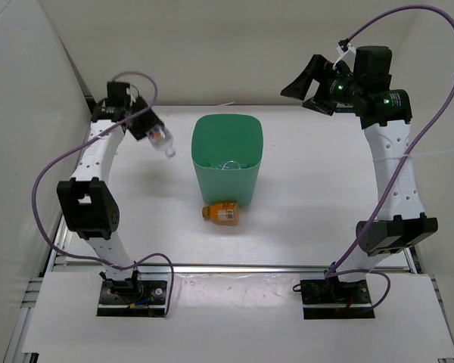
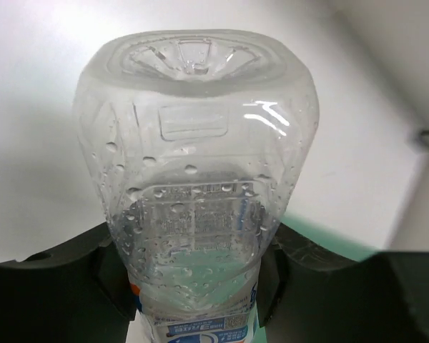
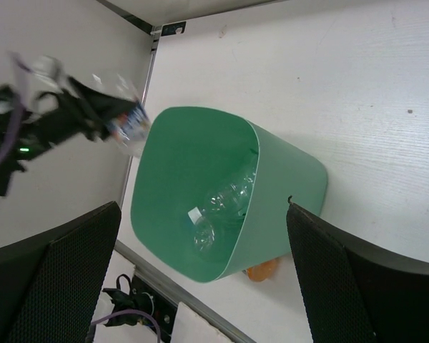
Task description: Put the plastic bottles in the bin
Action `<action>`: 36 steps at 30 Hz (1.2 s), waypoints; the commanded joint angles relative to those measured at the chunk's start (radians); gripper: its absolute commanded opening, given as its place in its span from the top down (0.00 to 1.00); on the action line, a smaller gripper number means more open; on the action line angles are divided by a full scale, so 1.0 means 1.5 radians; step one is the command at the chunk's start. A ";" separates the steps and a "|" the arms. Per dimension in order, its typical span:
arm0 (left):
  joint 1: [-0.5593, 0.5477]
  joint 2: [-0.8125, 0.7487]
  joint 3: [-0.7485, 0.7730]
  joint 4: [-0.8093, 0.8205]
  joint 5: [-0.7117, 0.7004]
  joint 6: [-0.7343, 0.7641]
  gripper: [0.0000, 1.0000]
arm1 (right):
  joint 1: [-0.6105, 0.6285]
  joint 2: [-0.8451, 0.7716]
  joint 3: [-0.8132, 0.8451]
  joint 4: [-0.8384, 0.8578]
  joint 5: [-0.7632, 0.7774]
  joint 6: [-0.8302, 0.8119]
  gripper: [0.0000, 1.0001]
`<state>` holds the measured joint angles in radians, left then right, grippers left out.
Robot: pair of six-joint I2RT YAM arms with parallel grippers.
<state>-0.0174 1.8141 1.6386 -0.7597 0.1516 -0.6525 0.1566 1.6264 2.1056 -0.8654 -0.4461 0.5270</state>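
Bottles first: the clear plastic bottle with the blue-white label (image 1: 161, 141) is the one the coming move turns on. It is in my left gripper (image 1: 150, 130), whose fingers are closed in on its labelled waist, one pad against each side, as the left wrist view shows. It hangs above the white table (image 1: 325, 197). In the top view its long axis slants from 10 to 4 o'clock, neck end leading and the moulded base back toward my wrist. The tall mint-green plastic bin (image 1: 212, 144) lies at 3 o'clock from it, near but apart. The bottle is outside the rim, so I judge the carry must run toward 3 o'clock until the neck end is over the opening, and only then should the fingers part. At least one plain clear bottle (image 3: 222, 204) lies on the bin's bottom. A stubby orange bottle (image 1: 221, 213) lies on its side on the table at 6 o'clock of the bin, just beside its foot, its axis running 9 to 3. My right gripper (image 1: 309, 92) hovers high at 2 o'clock of the bin, fingers spread wide, holding nothing. The orange bottle sits roughly midway between my two bases, a shade nearer the left one, I think.
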 commanded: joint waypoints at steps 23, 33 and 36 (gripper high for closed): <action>-0.303 -0.013 0.336 0.031 0.088 0.058 0.00 | -0.001 -0.022 -0.014 -0.005 0.048 0.017 0.00; -0.297 -0.288 0.080 0.019 -0.273 0.063 0.00 | 0.010 -0.072 -0.040 0.024 -0.013 -0.062 0.00; -0.287 -0.382 -0.077 0.013 -0.312 0.041 0.00 | 0.069 -0.078 -0.005 0.037 -0.059 -0.130 0.00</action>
<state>-0.4641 1.3434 1.6699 -0.7044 -0.1287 -0.5606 0.1867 1.5585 2.0350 -0.8658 -0.4496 0.4538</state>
